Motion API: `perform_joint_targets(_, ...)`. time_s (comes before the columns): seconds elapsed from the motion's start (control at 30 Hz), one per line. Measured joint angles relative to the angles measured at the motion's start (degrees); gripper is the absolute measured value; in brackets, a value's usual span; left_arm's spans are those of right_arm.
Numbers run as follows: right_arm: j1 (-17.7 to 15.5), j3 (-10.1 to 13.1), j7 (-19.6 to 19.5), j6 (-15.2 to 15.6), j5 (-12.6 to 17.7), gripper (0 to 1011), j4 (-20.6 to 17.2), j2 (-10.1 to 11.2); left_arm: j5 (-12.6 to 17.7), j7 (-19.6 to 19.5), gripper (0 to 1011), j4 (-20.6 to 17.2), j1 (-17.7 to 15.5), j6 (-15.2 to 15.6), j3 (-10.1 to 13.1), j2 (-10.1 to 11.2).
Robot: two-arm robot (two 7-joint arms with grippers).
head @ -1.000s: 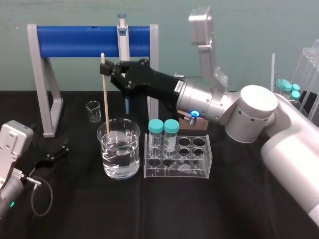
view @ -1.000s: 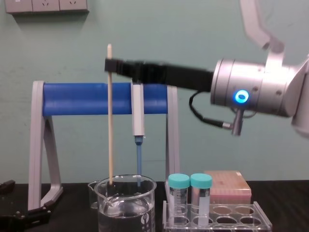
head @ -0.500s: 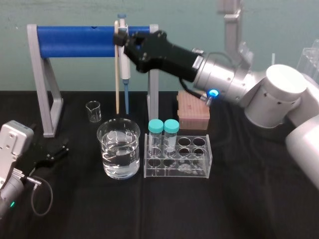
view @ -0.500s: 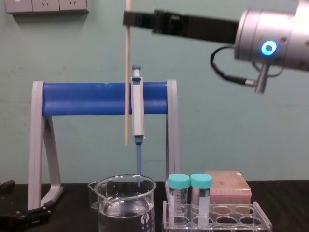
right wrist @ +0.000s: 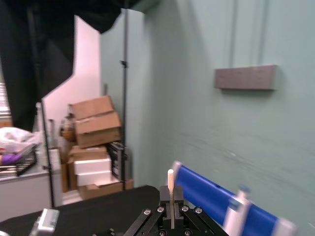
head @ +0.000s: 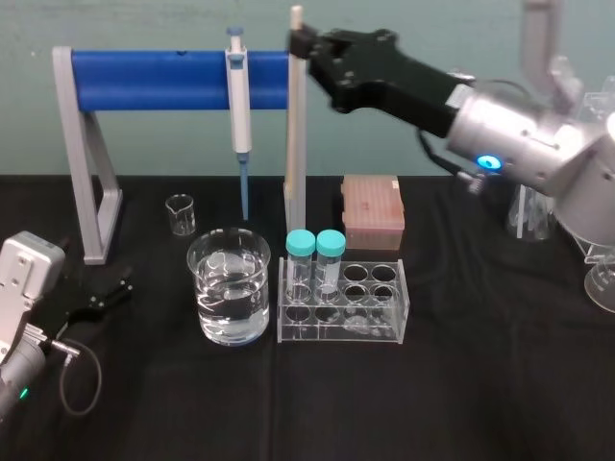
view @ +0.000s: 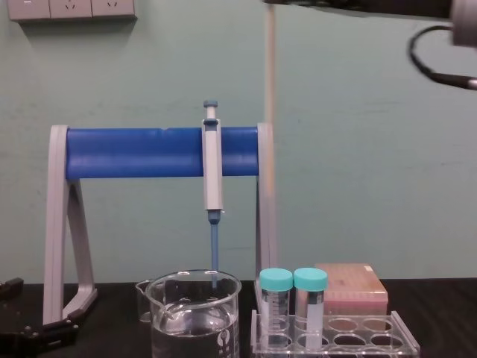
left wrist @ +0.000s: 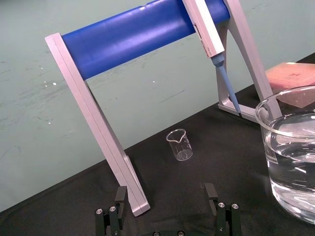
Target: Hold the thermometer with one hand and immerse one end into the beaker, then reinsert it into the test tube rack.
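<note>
The right gripper (head: 302, 40) is clamping its fingers tight on the thermometer (head: 296, 134) near the top, and the thin rod is hanging upright. A second ago its lower end was standing in the beaker (head: 204, 252). Now it is riding clear of the glass, its tip hovering over the left end of the test tube rack (head: 346, 332), above the teal-capped tubes (head: 301, 245). The dip looks done, and the thermometer is awaiting reinsertion in a free hole. The left gripper (head: 101, 296) is lying idle on the table (head: 461, 384), fingers apart.
</note>
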Motion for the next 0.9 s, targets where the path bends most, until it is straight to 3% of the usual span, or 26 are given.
perform_joint_targets(0.2,-4.5,3.2,-5.3,1.9,1.2,38,-4.5,3.5,0.0,0.0,1004,0.0,0.0,0.0,0.0,0.0)
perform_joint_targets(0.4,-8.5,5.2,-9.2,2.7,1.4,38,-6.4,5.2,0.0,0.0,1004,0.0,0.0,0.0,0.0,0.0)
perform_joint_targets(0.67,-12.4,7.1,-12.6,2.6,1.8,38,-5.6,4.9,0.0,0.0,1004,0.0,0.0,0.0,0.0,0.0)
perform_joint_targets(0.9,-13.6,7.7,-13.8,2.2,-0.2,38,-3.3,4.4,0.0,0.0,1004,0.0,0.0,0.0,0.0,0.0)
